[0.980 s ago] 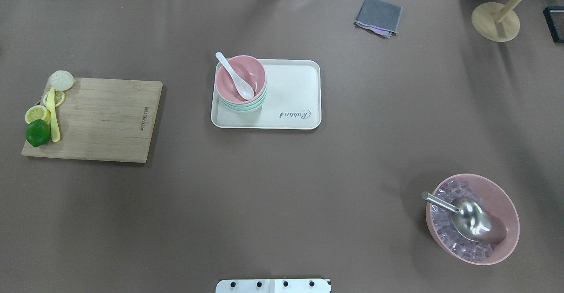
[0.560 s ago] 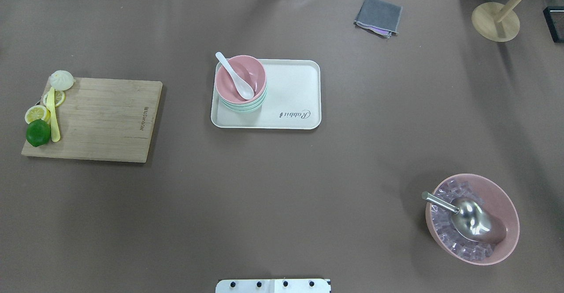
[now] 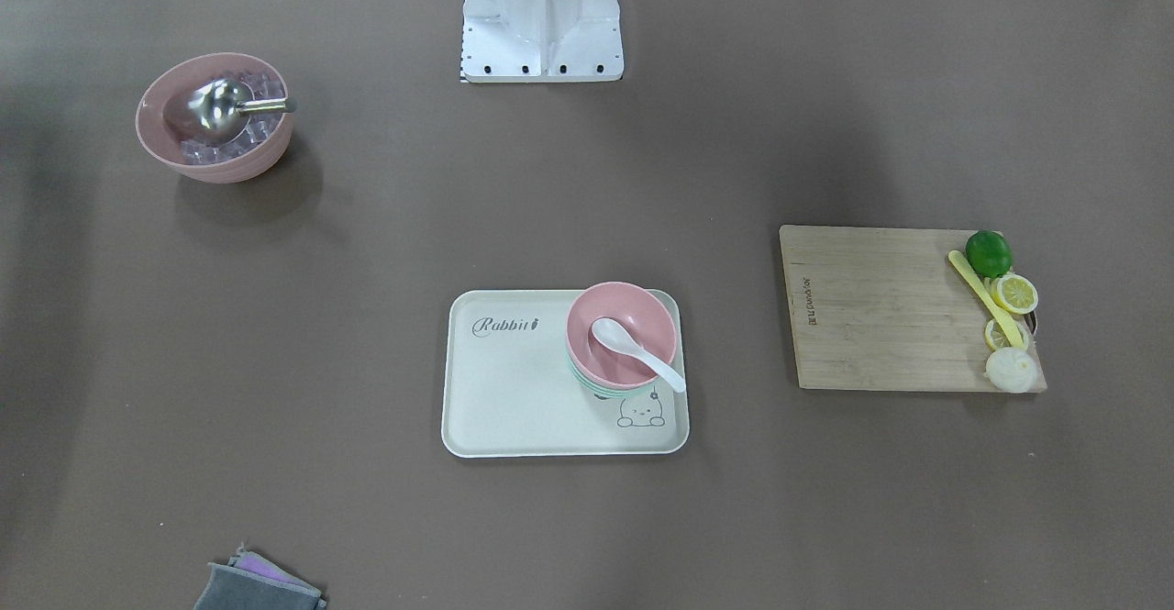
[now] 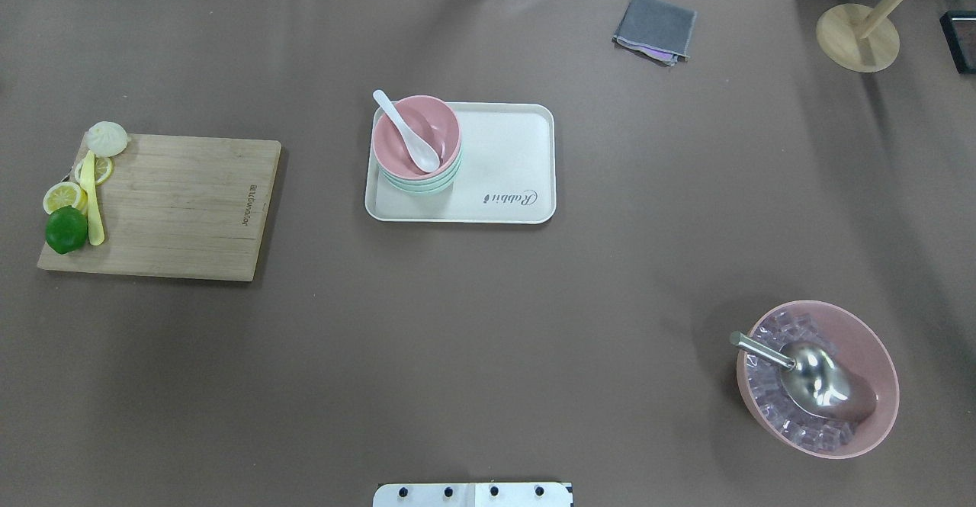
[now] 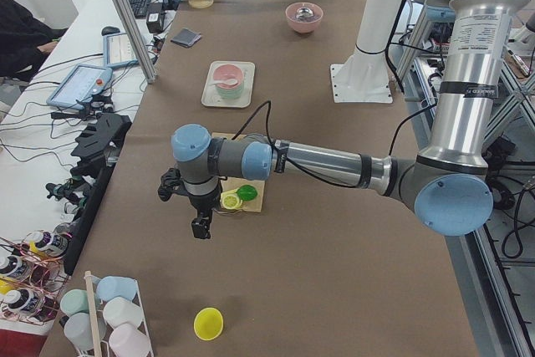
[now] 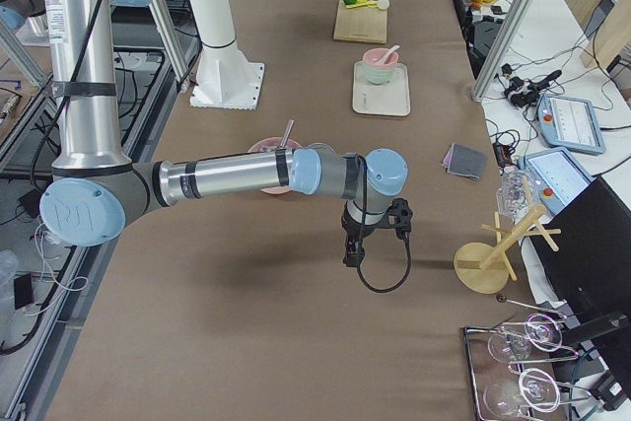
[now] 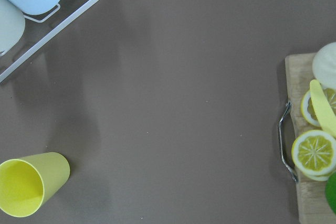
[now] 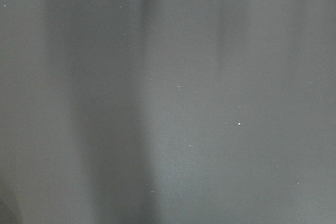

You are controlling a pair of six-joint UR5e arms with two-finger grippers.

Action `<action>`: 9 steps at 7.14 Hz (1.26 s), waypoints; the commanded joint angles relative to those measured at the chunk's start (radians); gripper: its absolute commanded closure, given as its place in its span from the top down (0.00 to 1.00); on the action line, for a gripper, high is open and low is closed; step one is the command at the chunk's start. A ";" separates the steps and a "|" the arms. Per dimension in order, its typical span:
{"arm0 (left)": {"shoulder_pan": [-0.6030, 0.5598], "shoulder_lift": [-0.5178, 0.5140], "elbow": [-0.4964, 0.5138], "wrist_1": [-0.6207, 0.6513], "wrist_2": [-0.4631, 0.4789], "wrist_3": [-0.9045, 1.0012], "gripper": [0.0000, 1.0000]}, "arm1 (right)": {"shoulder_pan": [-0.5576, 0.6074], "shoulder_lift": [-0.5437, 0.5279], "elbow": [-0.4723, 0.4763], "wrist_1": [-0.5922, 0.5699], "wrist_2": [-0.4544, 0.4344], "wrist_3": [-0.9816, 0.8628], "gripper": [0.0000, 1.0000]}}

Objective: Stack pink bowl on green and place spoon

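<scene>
- pink bowl [image 4: 441,129] nested on green [image 4: 419,185], spoon [image 4: 402,123] inside, well apart from both tools
- left tool [image 5: 201,228], right tool [image 6: 352,255] over counter [image 5: 318,290]; openness impossible to tell

The tray [image 3: 523,399] has the word "Rabbit" on it in curly dark letters. The board [image 3: 871,316] has a small dark word near one edge, too tiny to read.

Green bowl [image 4: 418,185] mostly beneath pink bowl [image 4: 441,127]
</scene>
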 commanded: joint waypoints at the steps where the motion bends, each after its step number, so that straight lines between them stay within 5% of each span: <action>1: -0.025 0.004 0.044 -0.007 -0.001 0.029 0.98 | 0.012 -0.011 0.000 0.000 0.008 0.000 1.00; 9: -0.026 0.002 0.042 -0.009 -0.001 0.029 0.98 | 0.012 -0.023 0.000 0.035 0.014 0.000 1.00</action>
